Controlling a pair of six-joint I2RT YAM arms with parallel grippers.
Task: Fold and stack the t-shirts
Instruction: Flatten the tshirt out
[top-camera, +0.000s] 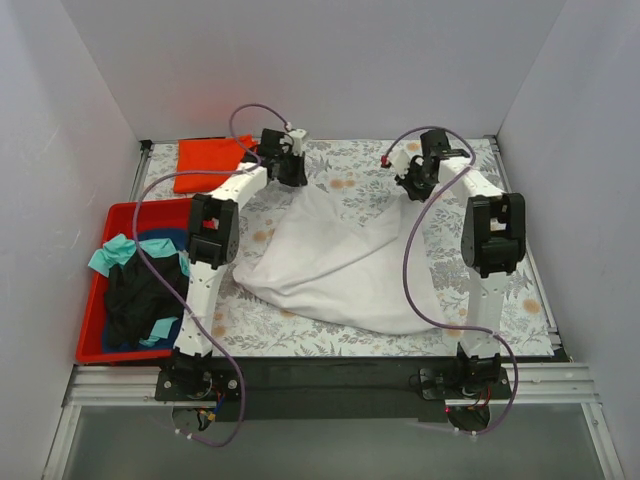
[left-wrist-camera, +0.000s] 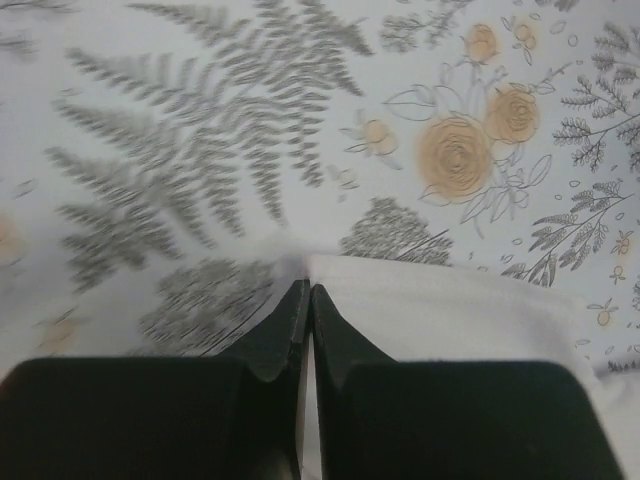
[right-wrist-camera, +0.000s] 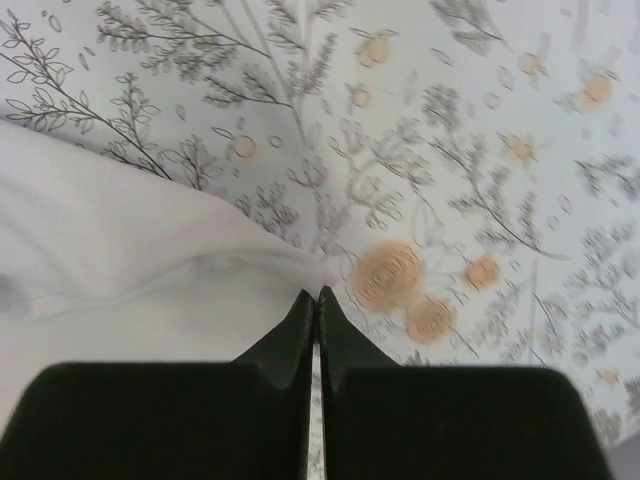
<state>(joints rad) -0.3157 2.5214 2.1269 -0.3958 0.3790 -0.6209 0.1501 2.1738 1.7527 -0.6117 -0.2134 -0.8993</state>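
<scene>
Centrally on the floral-patterned tabletop (top-camera: 535, 300): large white soft cloth t-shirt (top-camera: 330, 265), rumpled and creased, drawn into peaks at two far corners. Clamped shut on one corner by the left jaws, on the other by the right jaws. At far left, flat orange-red t-shirt folded square (top-camera: 200, 165), edge crossed by a looping purple cable (top-camera: 258, 106). Heaped in the rectangular red plastic bin (top-camera: 100, 352) along the left edge: crumpled black t-shirt (top-camera: 140, 300) and teal t-shirt (top-camera: 112, 253).

Table covering (right-wrist-camera: 520, 150) blurred; white tee (right-wrist-camera: 100, 250) cut by edge.
</scene>
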